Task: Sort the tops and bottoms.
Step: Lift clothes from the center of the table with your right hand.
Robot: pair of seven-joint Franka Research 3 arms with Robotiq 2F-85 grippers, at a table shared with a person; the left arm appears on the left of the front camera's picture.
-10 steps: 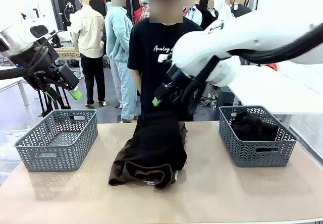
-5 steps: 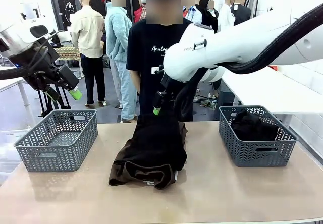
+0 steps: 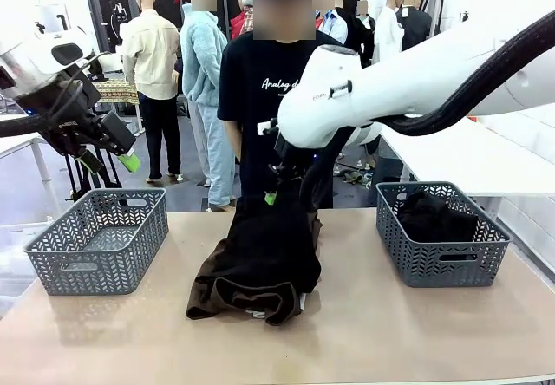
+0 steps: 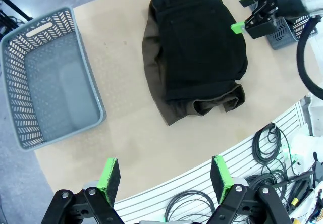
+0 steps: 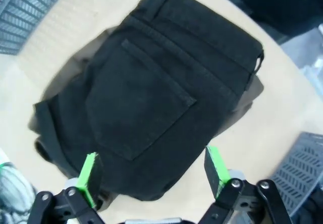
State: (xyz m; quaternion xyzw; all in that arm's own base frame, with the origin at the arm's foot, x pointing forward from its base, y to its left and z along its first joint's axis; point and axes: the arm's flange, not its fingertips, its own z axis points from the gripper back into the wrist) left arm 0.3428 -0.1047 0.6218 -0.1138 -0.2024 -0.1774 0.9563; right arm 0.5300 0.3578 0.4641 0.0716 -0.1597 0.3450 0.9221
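A black bottom (image 3: 269, 242) lies folded on top of a dark brown one (image 3: 232, 298) in the middle of the table. From above they show as black (image 4: 199, 47) over brown (image 4: 154, 82). My right gripper (image 3: 270, 196) hangs open just above the pile's far edge, with the black cloth (image 5: 161, 98) below its spread jaws (image 5: 151, 171). High over the left basket (image 3: 95, 238), my left gripper (image 3: 108, 158) stands open and holds nothing (image 4: 165, 178). That basket is empty.
A second grey mesh basket (image 3: 442, 259) at the right holds dark cloth (image 3: 434, 216). A person in a black T-shirt (image 3: 256, 99) stands at the far edge behind the pile. Bare tabletop (image 3: 390, 333) stretches in front of the pile and between the baskets.
My right gripper has come down and turned a little, from chest height of the person to just above the pile's far edge. The left arm has stayed still.
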